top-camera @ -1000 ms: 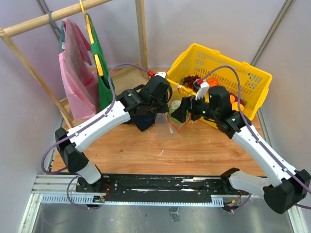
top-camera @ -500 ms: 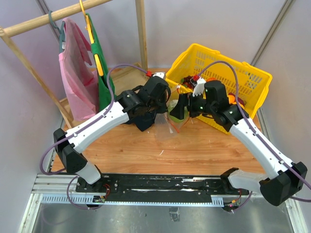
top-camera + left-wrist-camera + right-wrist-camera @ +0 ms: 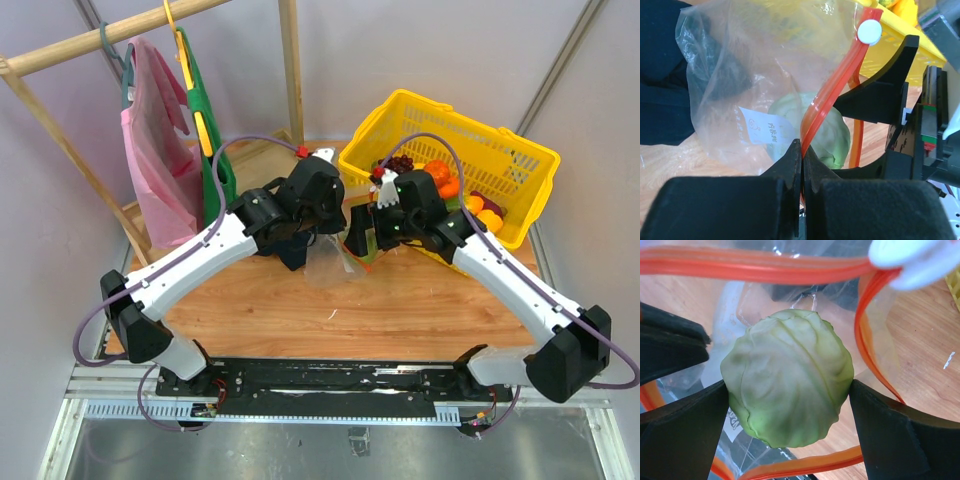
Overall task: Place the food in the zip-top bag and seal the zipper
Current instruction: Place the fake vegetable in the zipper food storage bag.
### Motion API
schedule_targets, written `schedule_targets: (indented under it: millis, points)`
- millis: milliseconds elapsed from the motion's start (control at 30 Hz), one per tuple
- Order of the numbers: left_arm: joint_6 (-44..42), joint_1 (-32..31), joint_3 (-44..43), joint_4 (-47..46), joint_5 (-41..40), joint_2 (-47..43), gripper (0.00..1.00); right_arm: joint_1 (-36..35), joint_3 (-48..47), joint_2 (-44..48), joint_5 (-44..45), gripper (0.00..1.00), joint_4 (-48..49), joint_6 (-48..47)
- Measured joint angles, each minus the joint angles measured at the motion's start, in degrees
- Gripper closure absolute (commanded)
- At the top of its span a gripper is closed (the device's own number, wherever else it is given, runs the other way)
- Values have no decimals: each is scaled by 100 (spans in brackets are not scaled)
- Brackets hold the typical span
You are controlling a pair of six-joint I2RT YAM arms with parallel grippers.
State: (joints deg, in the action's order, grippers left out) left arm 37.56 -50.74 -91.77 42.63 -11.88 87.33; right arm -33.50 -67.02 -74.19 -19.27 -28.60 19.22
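My left gripper (image 3: pixel 802 150) is shut on the orange-red zipper (image 3: pixel 832 90) of the clear zip-top bag (image 3: pixel 740 75) and holds its mouth up above the table. My right gripper (image 3: pixel 788 405) is open around the pale green round food (image 3: pixel 787 390), with a finger (image 3: pixel 685 435) on each side. The green food sits inside the open loop of the zipper (image 3: pixel 755 265), at the bag's mouth. In the top view both grippers meet at the bag (image 3: pixel 335 258). More food (image 3: pixel 440 178) lies in the yellow basket (image 3: pixel 520 150).
The yellow basket stands at the back right, close behind my right arm. A dark cloth (image 3: pixel 295 250) lies beside the bag. A wooden rack post (image 3: pixel 291 70) and hanging pink (image 3: pixel 150 150) and green (image 3: pixel 205 130) bags stand at the back left.
My right gripper has moved down a little toward the green food at the bag's mouth. My left gripper has shifted slightly left, still holding the zipper.
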Motion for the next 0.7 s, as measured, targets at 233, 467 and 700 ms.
schedule_targets:
  millis: [233, 467, 700]
  points:
    - [4, 4, 92, -66, 87, -13, 100, -15, 0, 271, -57, 1, 258, -4]
    - [2, 42, 116, -50, 125, -39, 100, -13, 72, 428, -63, 1, 446, 0]
    - [0, 42, 221, -44, 122, -44, 100, -13, 168, 494, -70, 2, 516, 2]
